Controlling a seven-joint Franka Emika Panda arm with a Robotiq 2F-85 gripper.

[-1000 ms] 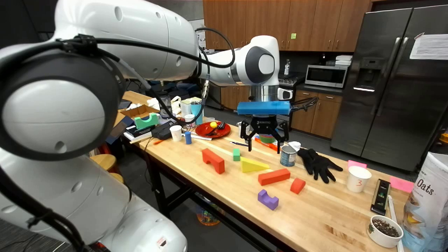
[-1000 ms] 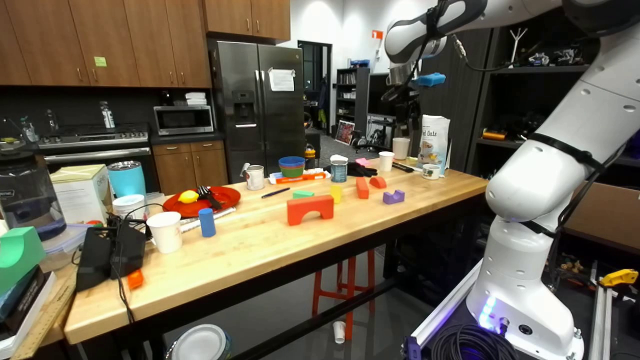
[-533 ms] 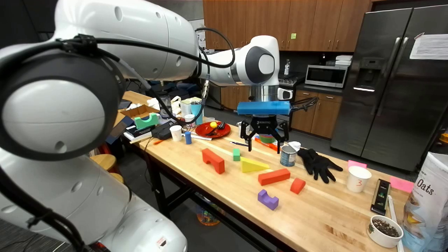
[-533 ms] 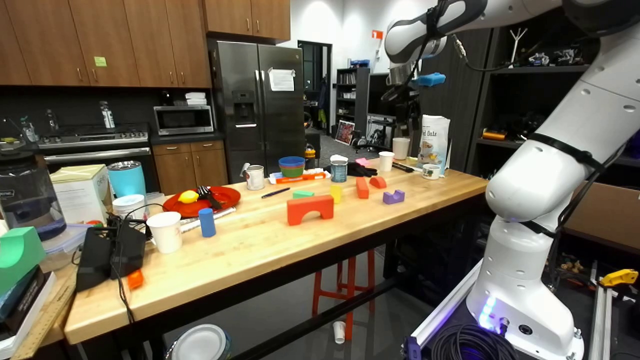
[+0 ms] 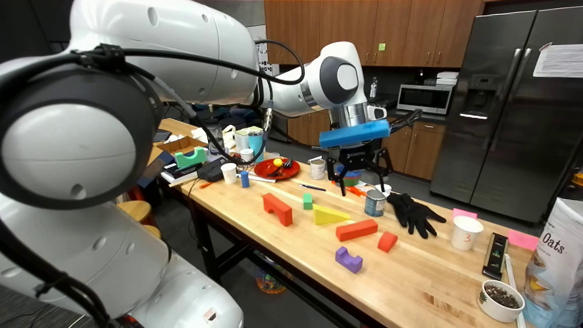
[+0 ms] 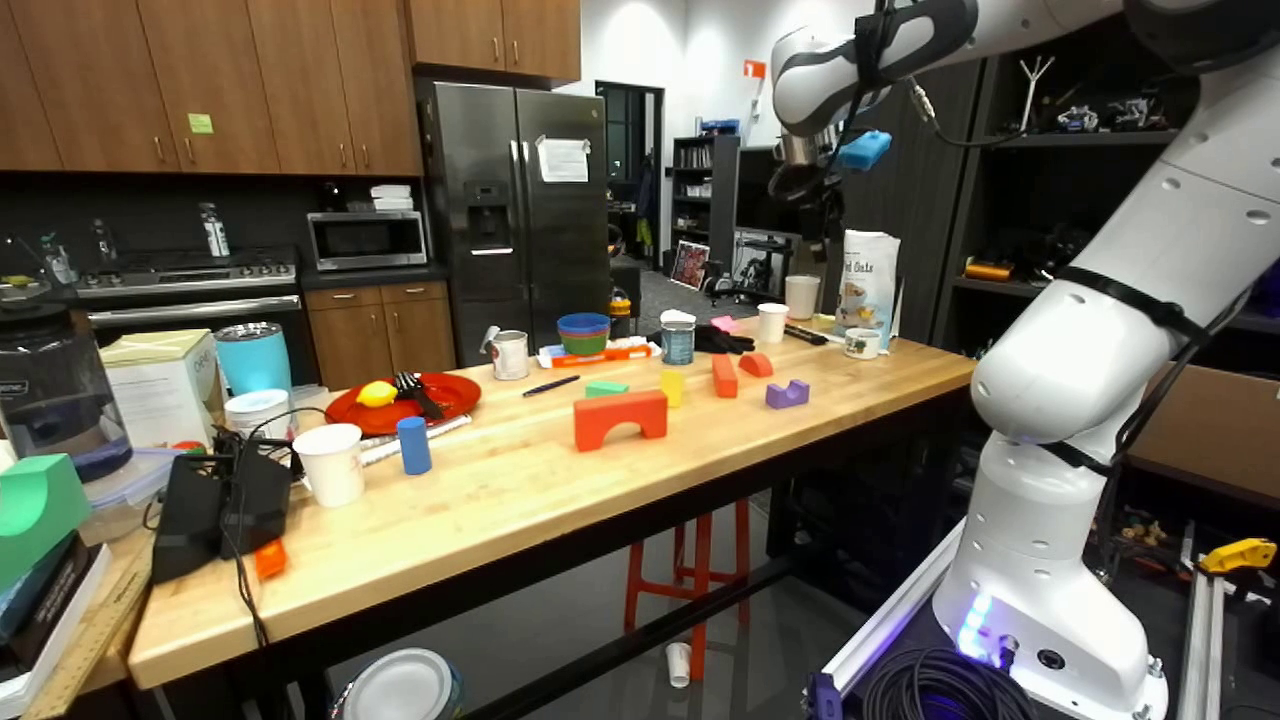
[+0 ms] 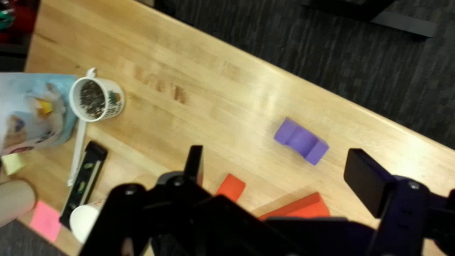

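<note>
Tilted since a moment ago, my spread gripper [image 5: 363,191] hung above the worktop [image 5: 419,273], where a purple notched block [image 7: 300,141] lay hollow-up, long axis roughly along the edge; a white mug [image 7: 114,100] held dark flakes [image 7: 91,99].

On the table [image 5: 419,278]: 1 red arch [image 6: 620,406], 1 red bar [image 5: 357,230], 1 red half-round [image 5: 387,241], 1 purple U-block [image 7: 301,141], 1 yellow wedge [image 5: 327,216], 1 small green block [image 5: 308,201], 1 blue cylinder [image 6: 414,446]. 2 metal cans [image 5: 375,203], 1 red plate [image 6: 458,398], 1 lemon [image 6: 377,393], 1 spirit level [image 5: 495,256], 2 pink sticky notes [image 5: 523,240], 1 oats bag [image 5: 553,264].
</note>
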